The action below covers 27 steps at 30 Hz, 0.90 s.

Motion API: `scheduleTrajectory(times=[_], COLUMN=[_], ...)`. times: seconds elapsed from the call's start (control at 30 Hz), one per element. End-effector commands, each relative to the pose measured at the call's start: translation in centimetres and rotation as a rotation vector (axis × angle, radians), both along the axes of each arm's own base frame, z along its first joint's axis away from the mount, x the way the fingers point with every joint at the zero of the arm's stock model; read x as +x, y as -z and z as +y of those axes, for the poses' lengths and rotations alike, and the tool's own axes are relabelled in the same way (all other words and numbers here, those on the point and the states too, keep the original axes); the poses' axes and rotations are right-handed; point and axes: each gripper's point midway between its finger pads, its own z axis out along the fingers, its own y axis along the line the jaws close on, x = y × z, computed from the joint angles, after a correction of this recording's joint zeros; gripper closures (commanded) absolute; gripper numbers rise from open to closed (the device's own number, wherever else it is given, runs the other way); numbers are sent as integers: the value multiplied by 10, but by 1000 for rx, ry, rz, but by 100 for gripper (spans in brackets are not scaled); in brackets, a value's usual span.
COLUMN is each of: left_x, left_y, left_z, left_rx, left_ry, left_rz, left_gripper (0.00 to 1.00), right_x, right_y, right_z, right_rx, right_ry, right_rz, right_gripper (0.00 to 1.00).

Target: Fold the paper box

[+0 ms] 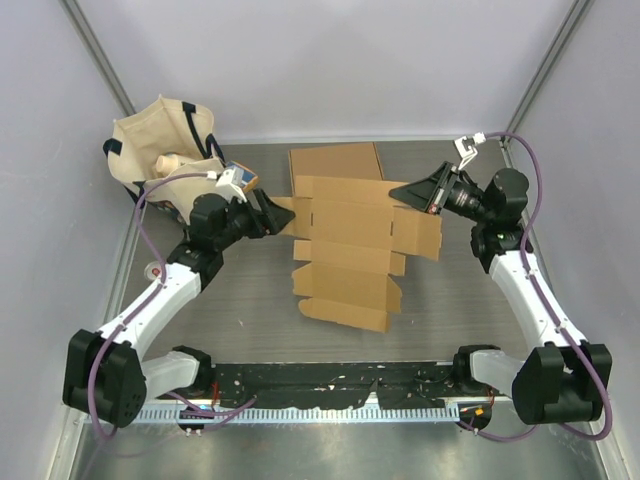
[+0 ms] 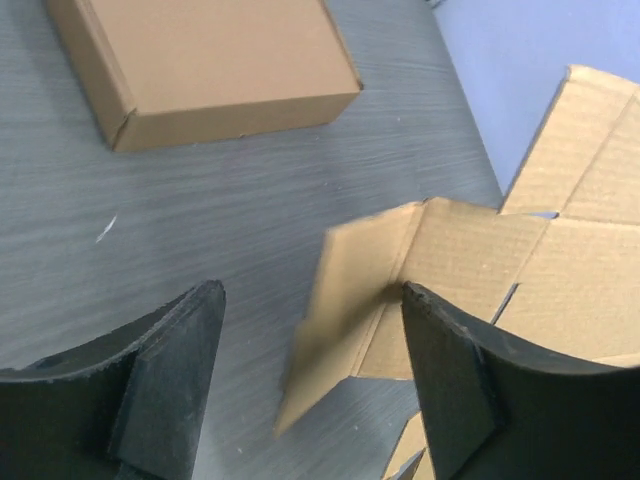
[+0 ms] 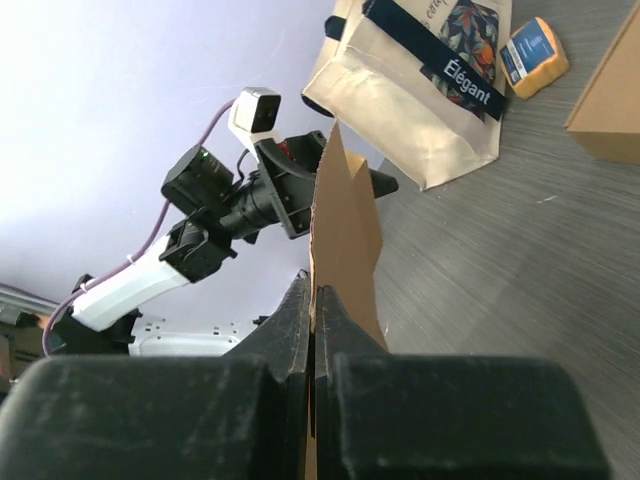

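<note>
The unfolded brown cardboard box blank hangs over mid-table from my right gripper, its left side raised too. My right gripper is shut on the blank's right edge, and the thin cardboard stands edge-on between its closed fingers. My left gripper is open at the blank's left edge. In the left wrist view a raised, blurred side flap sits between its two black fingers, touching neither as far as I can see.
A finished flat cardboard box lies at the back centre, also in the left wrist view. A beige tote bag with a small blue-orange item sits back left. Cage posts and walls ring the table.
</note>
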Motion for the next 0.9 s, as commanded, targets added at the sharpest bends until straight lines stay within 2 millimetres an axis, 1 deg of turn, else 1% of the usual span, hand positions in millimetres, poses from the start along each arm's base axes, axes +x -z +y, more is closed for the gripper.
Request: scheduleTrajectory(times=[0.0, 0.03, 0.07, 0.1, 0.13, 0.2, 0.23, 0.27, 0.3, 0.33, 0.37, 0.4, 0.43, 0.47, 0.5, 0.53, 0.57, 0.63, 0.67, 0.7, 0.73, 0.77, 0.8, 0.87], left_x=[-2, -3, -5, -10, -13, -17, -22, -24, -28, -38, -40, -46, -51, -54, -60, -61, -63, -64, -68, -70, -71, -74, -74, -76], left_y=[-62, -61, -61, -59, -57, -55, -51, -52, -53, -46, -54, -50, -51, -57, -52, -53, -56, -59, -61, -63, -63, -63, -64, -64], left_z=[-28, -31, -34, -37, -36, -35, -34, -35, -37, -40, -41, -42, -42, -44, -43, -42, -42, -43, -45, -46, -46, -47, -47, -47], left_rx=[-159, -176, -176, -172, -149, -118, -102, -80, -69, -52, -32, -19, -6, 16, 29, 38, 45, 34, 21, 11, 8, 4, 2, -3], left_ry=[172, 195, 219, 252, 265, 275, 289, 310, 343, 398, 435, 469, 498, 544, 561, 569, 573, 575, 602, 612, 618, 632, 635, 643], left_rz=[-195, -188, -183, -174, -175, -179, -164, -183, -184, -143, -171, -150, -149, -189, -161, -167, -185, -202, -213, -215, -214, -215, -220, -224], left_gripper=[38, 57, 67, 74, 86, 95, 100, 100, 100, 100, 100, 100, 100, 100, 100, 100, 100, 100, 100, 100, 100, 100, 100, 100], right_x=[-17, -18, -17, -7, 1, 13, 19, 21, 20, 24, 23, 21, 23, 24, 23, 19, 22, 15, 20, 21, 21, 26, 26, 24], right_y=[-26, -25, -23, -11, -1, 19, 24, 24, 20, 27, 26, 22, 28, 23, 23, 22, 26, 32, 41, 44, 45, 46, 46, 42], right_z=[0, -1, -1, -7, -14, -29, -33, -32, -25, -21, -15, -7, 2, 8, 15, 27, 34, 48, 51, 53, 54, 55, 56, 60], right_rx=[11, -1, -22, -131, -216, -415, -505, -545, -567, -582, -569, -544, -555, -564, -580, -583, -589, -542, -552, -557, -555, -556, -560, -542], right_ry=[-36, -34, -27, 20, 66, 170, 185, 185, 172, 141, 109, 56, 19, 4, -15, -55, -99, -208, -231, -241, -257, -252, -260, -288], right_rz=[-120, -135, -154, -200, -203, -182, -245, -271, -289, -285, -302, -318, -319, -346, -378, -415, -446, -446, -443, -448, -468, -504, -526, -577], right_gripper=[99, 98, 97, 89, 63, 43, 29, 26, 24, 21, 21, 20, 20, 20, 19, 17, 16, 17, 18, 18, 18, 18, 18, 18])
